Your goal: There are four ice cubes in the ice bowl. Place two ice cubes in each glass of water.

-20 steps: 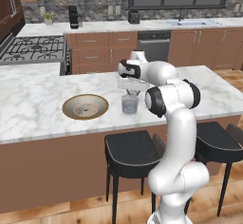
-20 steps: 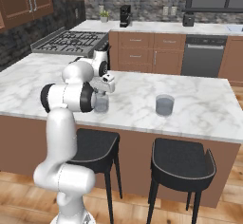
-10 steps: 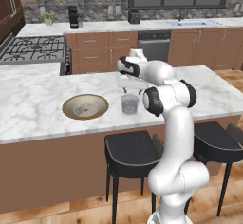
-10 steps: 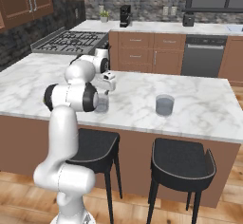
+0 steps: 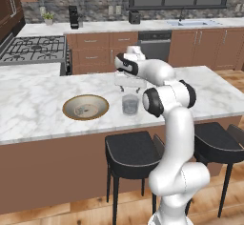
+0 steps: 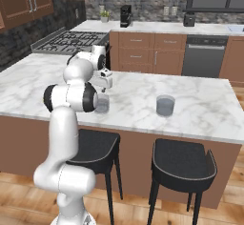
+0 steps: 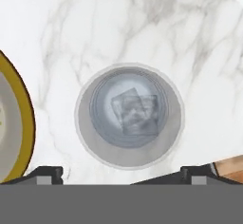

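Gripper (image 7: 121, 171) directly above the near glass of water (image 7: 129, 115), jaws spread wide and holding nothing, two ice cubes (image 7: 135, 112) inside that glass, ice bowl (image 5: 86, 107) just beside it on the marble surface (image 5: 33, 100), second glass (image 6: 165, 105) well apart

Base cameras flank arm; hand camera looks straight down.
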Available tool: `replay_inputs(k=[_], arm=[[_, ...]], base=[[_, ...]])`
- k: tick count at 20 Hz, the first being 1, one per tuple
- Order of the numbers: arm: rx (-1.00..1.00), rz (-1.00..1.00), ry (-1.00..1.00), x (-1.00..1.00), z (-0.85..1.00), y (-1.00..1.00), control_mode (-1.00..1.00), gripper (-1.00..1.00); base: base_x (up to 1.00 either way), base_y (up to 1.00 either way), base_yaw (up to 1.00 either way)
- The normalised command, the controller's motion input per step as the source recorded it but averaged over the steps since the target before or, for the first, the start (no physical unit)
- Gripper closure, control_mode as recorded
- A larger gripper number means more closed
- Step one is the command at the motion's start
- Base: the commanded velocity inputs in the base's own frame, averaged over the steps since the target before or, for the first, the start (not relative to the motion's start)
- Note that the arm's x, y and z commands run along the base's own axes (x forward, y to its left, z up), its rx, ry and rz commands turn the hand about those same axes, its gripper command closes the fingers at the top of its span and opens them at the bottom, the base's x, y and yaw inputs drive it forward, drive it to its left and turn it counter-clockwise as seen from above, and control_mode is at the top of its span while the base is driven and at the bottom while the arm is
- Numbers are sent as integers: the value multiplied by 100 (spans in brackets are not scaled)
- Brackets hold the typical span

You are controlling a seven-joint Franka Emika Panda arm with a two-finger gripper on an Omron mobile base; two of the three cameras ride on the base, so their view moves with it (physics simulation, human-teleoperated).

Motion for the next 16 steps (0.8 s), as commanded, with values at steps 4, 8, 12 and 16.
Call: replay_inputs(k=[4, 8, 12, 16], arm=[[0, 1, 3, -2, 0, 48, -100, -100], [0, 8, 5, -22, -3, 41, -100, -100], [0, 9, 1, -29, -1, 47, -100, -100], [-1, 10, 0, -35, 0, 53, -100, -100]], base=[[0, 0, 0], [0, 0, 0], [0, 0, 0], [0, 0, 0]])
